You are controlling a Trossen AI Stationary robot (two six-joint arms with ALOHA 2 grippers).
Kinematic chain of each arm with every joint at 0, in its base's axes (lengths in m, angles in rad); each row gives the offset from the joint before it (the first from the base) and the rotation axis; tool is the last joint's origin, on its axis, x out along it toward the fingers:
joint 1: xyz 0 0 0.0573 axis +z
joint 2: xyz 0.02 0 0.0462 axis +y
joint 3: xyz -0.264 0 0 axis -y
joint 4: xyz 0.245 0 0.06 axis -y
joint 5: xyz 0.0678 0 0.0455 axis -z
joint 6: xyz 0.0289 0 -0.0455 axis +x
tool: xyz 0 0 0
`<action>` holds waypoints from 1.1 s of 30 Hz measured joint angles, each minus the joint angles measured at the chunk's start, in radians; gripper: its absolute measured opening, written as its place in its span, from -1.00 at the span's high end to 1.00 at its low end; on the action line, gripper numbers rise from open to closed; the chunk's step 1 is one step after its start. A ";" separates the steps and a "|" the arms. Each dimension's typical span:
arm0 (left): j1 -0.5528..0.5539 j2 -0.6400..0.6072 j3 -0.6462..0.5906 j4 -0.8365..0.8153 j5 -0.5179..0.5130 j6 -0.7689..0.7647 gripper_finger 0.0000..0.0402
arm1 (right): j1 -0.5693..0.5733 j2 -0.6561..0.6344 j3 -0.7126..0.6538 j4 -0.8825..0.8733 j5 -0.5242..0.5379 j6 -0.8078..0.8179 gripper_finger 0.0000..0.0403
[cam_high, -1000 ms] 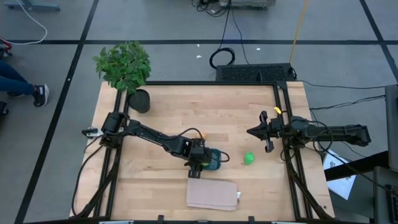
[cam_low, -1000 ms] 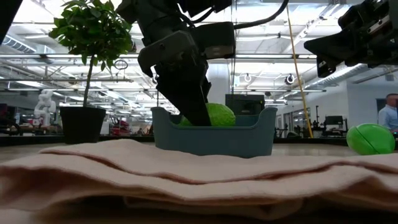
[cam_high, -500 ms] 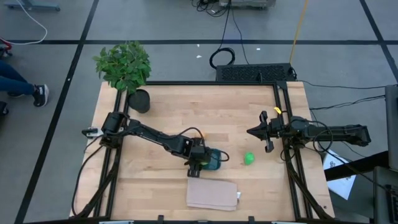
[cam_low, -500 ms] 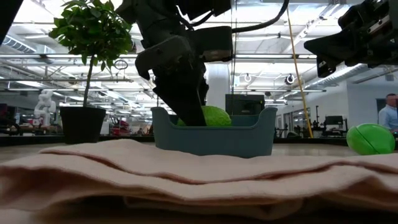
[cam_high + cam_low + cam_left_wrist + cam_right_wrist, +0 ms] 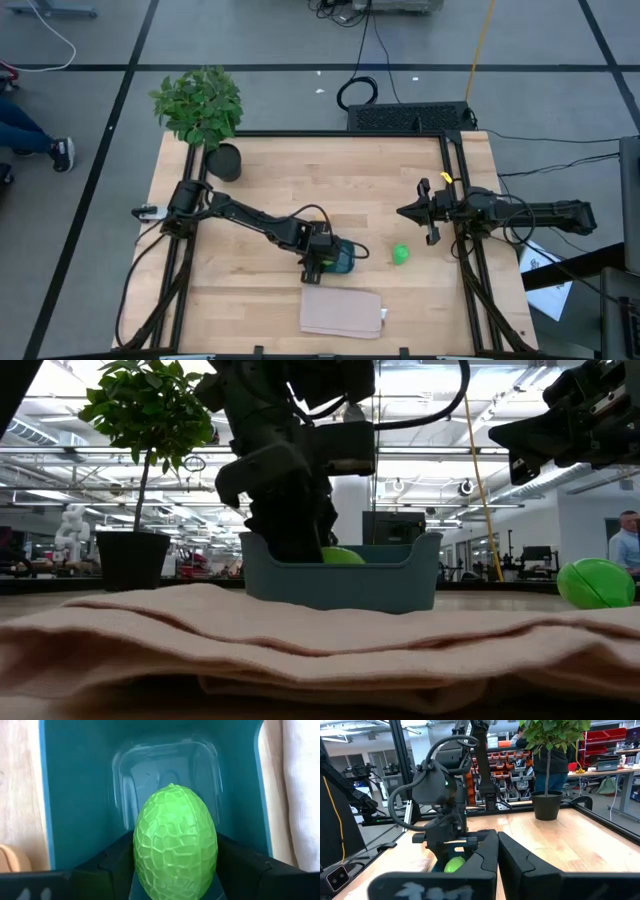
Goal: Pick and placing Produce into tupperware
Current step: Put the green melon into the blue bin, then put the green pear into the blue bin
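Left gripper (image 5: 322, 262) sits over the teal container (image 5: 343, 258) near the middle of the bench's front edge, just behind the beige cloth (image 5: 342, 312). Its fingers (image 5: 240, 870) are closed on a green lime (image 5: 175, 841), one on each side, with the fruit held inside the container walls (image 5: 75, 795). Compared with a second ago, the gripper has come down: in the low view the lime (image 5: 342, 555) then stood well above the container rim, and now only its top shows over the near wall (image 5: 340, 575). Container position on the bench is unchanged. A second green lime (image 5: 401, 254) lies on bare wood to the right of the container, apart from it, same spot as before; the low view shows it at the right (image 5: 597, 582). Right gripper (image 5: 428, 212) hovers toward the right edge of the bench, unmoved, its fingers (image 5: 485, 857) pressed nearly together and holding nothing. Potted plant (image 5: 202, 110) stands at the back left corner.
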 joint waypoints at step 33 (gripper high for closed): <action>-0.002 -0.073 0.000 -0.022 0.019 0.050 -0.41 | 0.000 -0.001 0.000 0.000 0.000 0.000 1.00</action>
